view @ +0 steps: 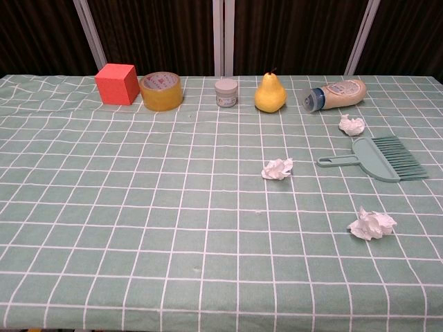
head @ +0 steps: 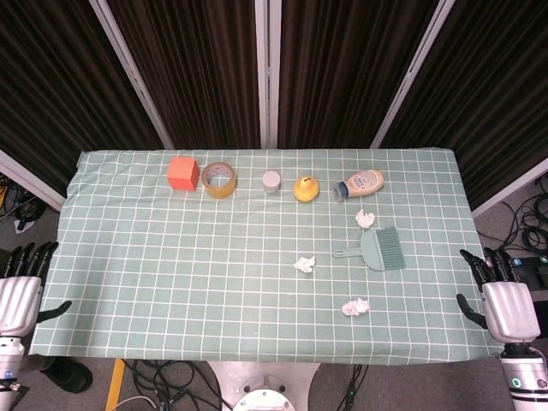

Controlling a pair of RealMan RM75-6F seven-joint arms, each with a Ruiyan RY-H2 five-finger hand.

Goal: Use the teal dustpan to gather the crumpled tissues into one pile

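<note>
While both hands are waiting off the near corners of the table (head: pixel 128 282), nothing of the job is looking started. The left hand (head: pixel 21 287) is sitting at the near left edge with its fingers spread and nothing in them, and the right hand (head: pixel 501 295) is sitting at the near right edge the same way, open and empty; only the head view is showing them. The dustpan (view: pixel 379 160) is lying flat on the checked cloth on the right side, its handle pointing left and its toothed edge facing right, and no hand is touching it. The three tissues are lying well apart: one (view: pixel 352 125) just beyond the dustpan toward the far side, one (view: pixel 277 169) to its left near the middle of the table, and one (view: pixel 372 225) nearer the front edge. Along the far side a red cube (view: pixel 115 84), a tape roll (view: pixel 161 91), a small jar (view: pixel 226 93), a pear (view: pixel 270 93) and a bottle on its side (view: pixel 336 94) are standing in a row, clear of the work. By my reckoning everything is remaining to do: picking up the dustpan, most likely with the right hand since it is sitting closer, then pushing the three tissues together into one heap.
</note>
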